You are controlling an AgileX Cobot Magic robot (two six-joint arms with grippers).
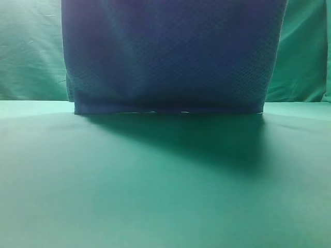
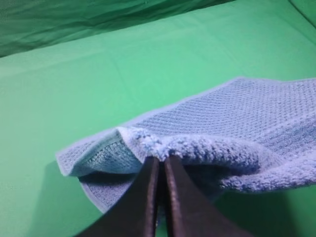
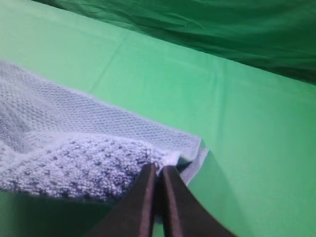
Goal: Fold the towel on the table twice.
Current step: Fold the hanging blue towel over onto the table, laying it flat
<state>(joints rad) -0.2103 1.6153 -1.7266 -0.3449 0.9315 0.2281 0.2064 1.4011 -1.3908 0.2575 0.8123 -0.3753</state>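
The blue-grey waffle-weave towel point(image 1: 170, 57) hangs like a curtain across the exterior high view, its lower edge resting on the green table point(image 1: 165, 186). Neither gripper shows in that view. In the left wrist view my left gripper point(image 2: 160, 160) is shut on the towel's corner point(image 2: 148, 143), lifted above the table, with the towel point(image 2: 237, 123) trailing right. In the right wrist view my right gripper point(image 3: 158, 170) is shut on the towel's other corner point(image 3: 168, 157), and the towel point(image 3: 74, 143) trails left.
A wrinkled green backdrop cloth point(image 1: 31, 51) hangs behind the table; it also shows at the top of the left wrist view point(image 2: 74, 19) and of the right wrist view point(image 3: 222, 29). Bare green table point(image 2: 98, 79) lies around the towel.
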